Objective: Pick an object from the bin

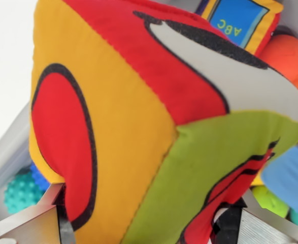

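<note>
A large soft fabric cube (154, 127) fills almost the whole wrist view, with yellow, red and green faces and black-outlined shapes. My gripper (154, 229) sits at the bottom edge, its metal fingers (29, 223) pressed against the cube's two sides, so it is shut on the cube. The cube hides most of the bin below. A second fabric cube (240, 23) with a blue "ABC" panel shows at the top right.
The bin's grey wall (6, 147) runs along the left. A teal bumpy ball (22, 190) lies at lower left. Orange balls (286, 53), a blue foam piece (291, 175) and a green toy (270, 201) crowd the right side.
</note>
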`<action>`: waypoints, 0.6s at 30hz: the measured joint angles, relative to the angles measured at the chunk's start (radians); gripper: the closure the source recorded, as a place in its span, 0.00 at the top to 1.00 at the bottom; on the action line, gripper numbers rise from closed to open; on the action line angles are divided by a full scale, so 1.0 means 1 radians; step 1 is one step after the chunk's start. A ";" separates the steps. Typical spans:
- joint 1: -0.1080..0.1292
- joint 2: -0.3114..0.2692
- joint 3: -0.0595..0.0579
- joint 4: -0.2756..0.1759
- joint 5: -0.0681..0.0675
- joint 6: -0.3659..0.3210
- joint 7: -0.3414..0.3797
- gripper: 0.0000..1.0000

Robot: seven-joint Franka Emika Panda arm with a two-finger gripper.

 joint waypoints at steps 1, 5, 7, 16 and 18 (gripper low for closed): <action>0.000 -0.003 0.000 0.007 0.000 -0.010 0.000 0.00; 0.000 -0.013 -0.001 0.036 -0.002 -0.050 0.001 0.00; 0.000 -0.018 -0.001 0.050 -0.002 -0.069 0.002 0.00; 0.000 -0.031 -0.002 0.116 -0.004 -0.147 0.004 0.00; 0.000 -0.032 -0.003 0.133 -0.004 -0.166 0.004 0.00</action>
